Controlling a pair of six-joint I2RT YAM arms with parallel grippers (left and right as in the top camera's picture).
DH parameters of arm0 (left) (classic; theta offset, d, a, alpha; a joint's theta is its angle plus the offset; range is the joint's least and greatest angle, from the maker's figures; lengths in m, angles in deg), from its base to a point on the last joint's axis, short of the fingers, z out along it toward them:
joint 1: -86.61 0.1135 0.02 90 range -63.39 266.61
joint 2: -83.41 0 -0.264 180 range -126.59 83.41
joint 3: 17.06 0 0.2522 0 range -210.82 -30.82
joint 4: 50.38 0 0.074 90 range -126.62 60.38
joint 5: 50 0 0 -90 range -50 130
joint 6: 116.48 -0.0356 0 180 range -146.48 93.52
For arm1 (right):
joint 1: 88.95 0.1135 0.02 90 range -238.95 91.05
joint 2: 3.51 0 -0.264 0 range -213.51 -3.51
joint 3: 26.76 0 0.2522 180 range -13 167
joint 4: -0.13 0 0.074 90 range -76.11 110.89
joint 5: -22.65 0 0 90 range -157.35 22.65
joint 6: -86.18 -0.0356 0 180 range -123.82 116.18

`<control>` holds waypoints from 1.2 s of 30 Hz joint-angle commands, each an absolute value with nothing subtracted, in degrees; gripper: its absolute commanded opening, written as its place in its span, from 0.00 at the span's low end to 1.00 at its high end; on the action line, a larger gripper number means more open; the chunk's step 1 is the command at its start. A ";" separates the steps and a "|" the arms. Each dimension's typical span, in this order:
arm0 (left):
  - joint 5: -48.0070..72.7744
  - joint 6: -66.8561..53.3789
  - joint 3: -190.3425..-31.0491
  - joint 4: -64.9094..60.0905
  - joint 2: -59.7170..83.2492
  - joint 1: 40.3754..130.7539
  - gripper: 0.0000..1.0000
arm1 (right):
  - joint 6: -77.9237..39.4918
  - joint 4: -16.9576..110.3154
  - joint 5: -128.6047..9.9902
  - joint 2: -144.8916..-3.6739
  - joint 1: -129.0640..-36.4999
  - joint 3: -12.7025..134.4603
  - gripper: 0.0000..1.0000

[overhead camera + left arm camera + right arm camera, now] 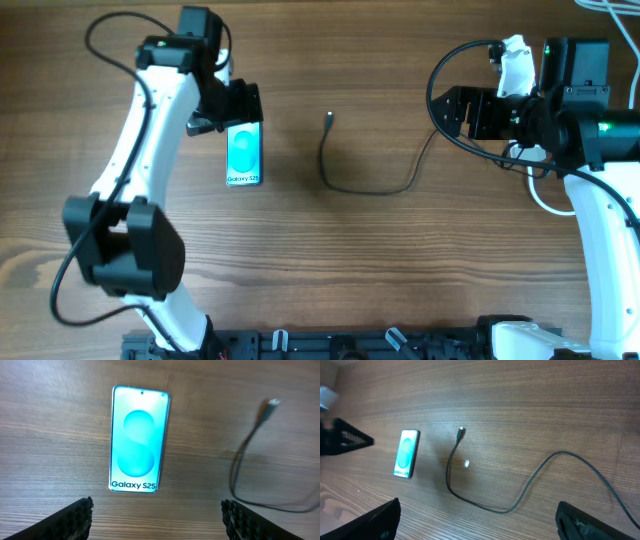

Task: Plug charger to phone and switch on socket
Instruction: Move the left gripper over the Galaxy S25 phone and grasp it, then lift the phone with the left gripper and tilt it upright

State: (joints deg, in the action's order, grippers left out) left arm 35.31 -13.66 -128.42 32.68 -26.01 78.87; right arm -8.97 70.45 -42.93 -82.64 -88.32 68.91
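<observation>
The phone (245, 155) lies flat on the wooden table, screen up, with "Galaxy S25" at its near end. It also shows in the left wrist view (140, 440) and the right wrist view (407, 453). My left gripper (238, 108) hovers at the phone's far end, open and empty (157, 520). The charger (370, 190) is a thin black cable curving across the middle of the table. Its connector (329, 120) (272, 404) (461, 432) lies free, to the right of the phone. My right gripper (455, 112) is open and empty (480, 521), above the cable's right part. The socket (531, 156) shows as a white body mostly hidden by the right arm.
A thick white cord (545, 200) loops by the right arm's wrist and another stretch runs off at the top right (600, 12). The left gripper's finger (345, 441) shows at the left edge of the right wrist view. A black rail (330, 345) lines the front edge.
</observation>
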 commanded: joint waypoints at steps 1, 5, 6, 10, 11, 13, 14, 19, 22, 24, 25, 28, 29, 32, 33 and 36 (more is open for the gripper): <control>41.39 -9.85 -126.96 32.16 -30.95 78.34 0.89 | -9.86 70.32 -41.59 -83.04 -88.04 70.14 1.00; 41.58 -9.68 -124.57 28.86 -35.39 78.34 0.90 | -9.84 70.65 -41.61 -83.04 -88.04 70.14 1.00; 41.56 -9.68 -124.12 28.33 -35.81 78.34 0.90 | -9.84 70.73 -41.64 -83.04 -88.04 70.14 1.00; 41.56 -9.94 -120.92 24.40 -37.03 78.34 0.91 | -9.84 70.75 -41.83 -83.04 -88.04 70.14 1.00; 41.04 -11.36 -120.23 23.57 -37.20 78.34 0.91 | -9.84 70.75 -41.83 -83.04 -88.04 70.14 1.00; 40.71 -12.78 -118.74 21.93 -37.73 78.34 0.91 | -9.82 70.75 -42.03 -83.08 -88.04 70.14 1.00; 40.71 -12.83 -117.60 20.44 -37.86 78.34 0.91 | -9.84 70.75 -42.03 -83.21 -88.04 70.14 1.00; 40.25 -15.16 -114.28 16.16 -37.88 78.28 0.91 | -9.88 70.62 -42.01 -84.19 -88.04 70.14 1.00; 40.05 -15.78 -113.30 14.98 -37.88 78.08 0.92 | -9.95 70.51 -42.01 -84.30 -88.06 70.14 1.00; 40.08 -15.78 -112.62 14.85 -37.88 78.08 0.92 | -9.95 70.54 -42.03 -84.30 -88.04 70.14 1.00; 40.10 -15.78 -112.36 14.76 -37.88 78.08 0.91 | -9.97 70.54 -42.03 -84.30 -88.04 70.14 1.00; 40.08 -15.75 -111.31 13.51 -37.90 78.08 0.88 | -9.95 70.49 -42.03 -84.30 -88.04 70.14 1.00; 40.08 -15.75 -110.78 12.84 -37.90 78.08 0.87 | -9.95 70.49 -42.03 -84.30 -88.04 70.14 1.00; 40.05 -15.75 -110.08 11.94 -37.90 78.08 0.82 | -9.93 70.49 -42.03 -84.30 -88.04 70.14 1.00; 40.05 -15.75 -110.08 11.76 -37.90 78.08 0.82 | -9.97 70.49 -42.03 -84.30 -88.04 70.14 1.00; 40.08 -15.75 -110.11 11.74 -37.90 78.08 0.81 | -9.99 70.51 -42.03 -84.30 -88.06 70.14 1.00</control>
